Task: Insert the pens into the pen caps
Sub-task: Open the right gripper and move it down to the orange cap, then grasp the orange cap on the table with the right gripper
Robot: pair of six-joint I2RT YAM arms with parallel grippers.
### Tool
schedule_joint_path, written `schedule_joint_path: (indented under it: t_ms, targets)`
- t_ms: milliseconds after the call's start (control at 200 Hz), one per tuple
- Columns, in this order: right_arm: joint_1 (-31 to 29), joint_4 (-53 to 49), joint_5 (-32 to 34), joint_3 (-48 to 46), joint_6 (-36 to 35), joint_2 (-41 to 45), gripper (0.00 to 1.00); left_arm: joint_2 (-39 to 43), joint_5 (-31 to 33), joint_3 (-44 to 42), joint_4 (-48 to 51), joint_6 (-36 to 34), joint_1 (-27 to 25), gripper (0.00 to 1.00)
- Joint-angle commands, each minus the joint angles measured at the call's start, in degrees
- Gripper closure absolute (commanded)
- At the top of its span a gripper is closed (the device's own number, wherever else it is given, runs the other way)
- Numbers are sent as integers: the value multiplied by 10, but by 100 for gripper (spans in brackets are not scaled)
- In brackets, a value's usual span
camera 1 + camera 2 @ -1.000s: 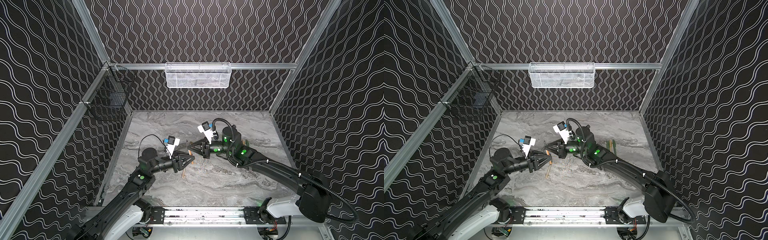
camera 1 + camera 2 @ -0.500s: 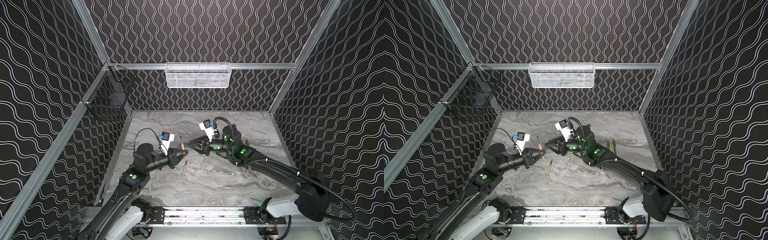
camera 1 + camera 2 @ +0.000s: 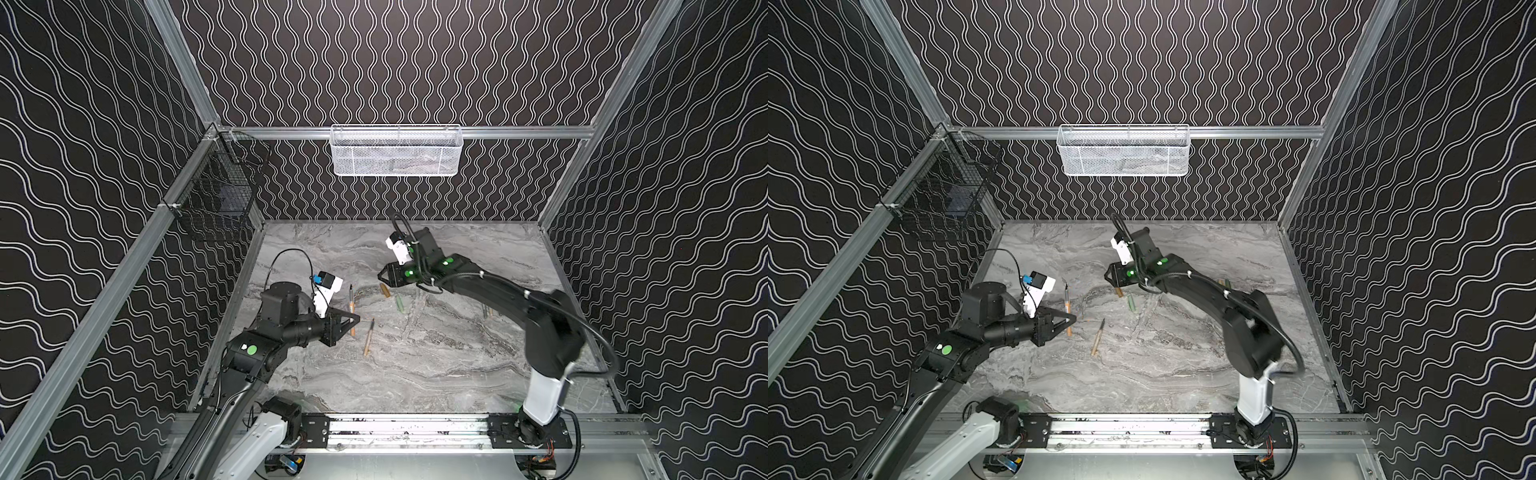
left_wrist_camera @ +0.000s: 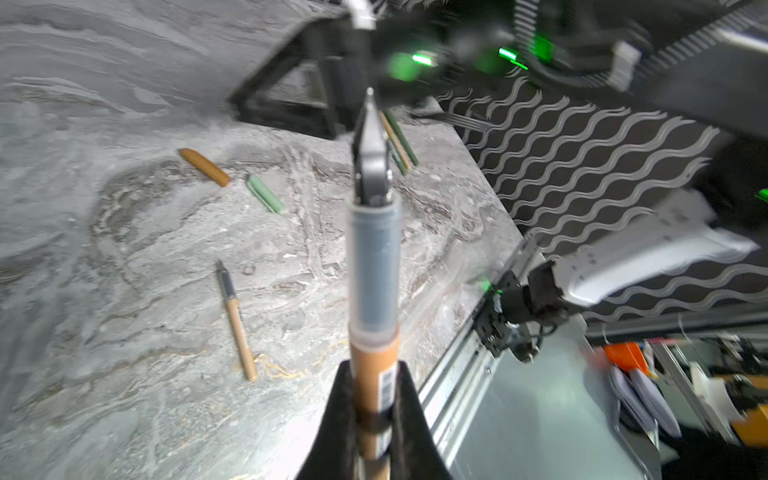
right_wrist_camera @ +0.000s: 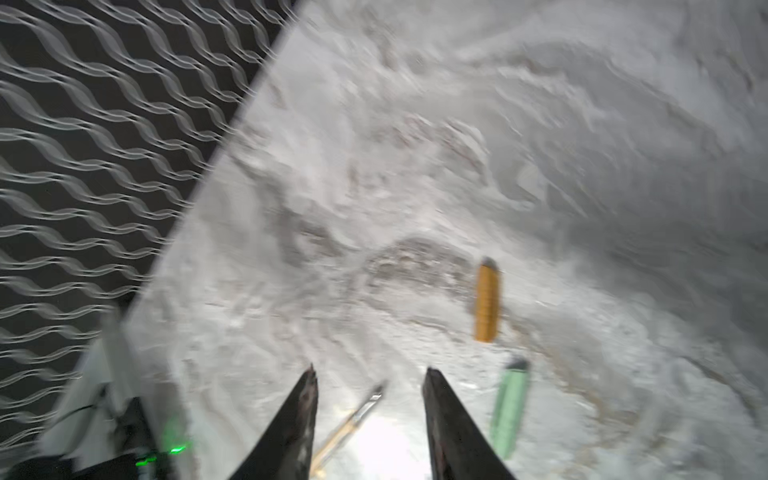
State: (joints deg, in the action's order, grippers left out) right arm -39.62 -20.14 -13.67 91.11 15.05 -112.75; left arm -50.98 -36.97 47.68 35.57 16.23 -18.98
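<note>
Tan-orange pen (image 4: 374, 349), left of centre, which we see clamped between the left fingers (image 4: 411, 415). A second pen (image 3: 368, 338) lies mid-worktop (image 3: 436, 374). The tan cap (image 3: 385, 289) and pale green cap (image 3: 399, 304) lie just below the right fingers (image 5: 446, 428), which are spread and empty.
</note>
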Motion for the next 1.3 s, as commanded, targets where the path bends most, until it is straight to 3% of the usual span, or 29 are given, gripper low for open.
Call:
schedule_joint_path:
  t_ms: [0, 190, 546, 881, 1296]
  targets:
    - [-1, -130, 53, 59, -37, -64, 56, 10, -46, -12, -34, -14, 1, 100]
    - [0, -112, 80, 98, -63, -125, 57, 26, -78, -27, -56, -13, 2, 100]
    - [-23, -162, 173, 157, -106, -187, 56, 21, -78, -30, -70, -21, 1, 100]
    - [-30, -168, 169, 191, -107, -215, 60, 32, -71, -32, -72, -20, 1, 100]
    - [-64, -209, 242, 262, -126, -268, 67, 37, -70, -32, -72, -21, 1, 100]
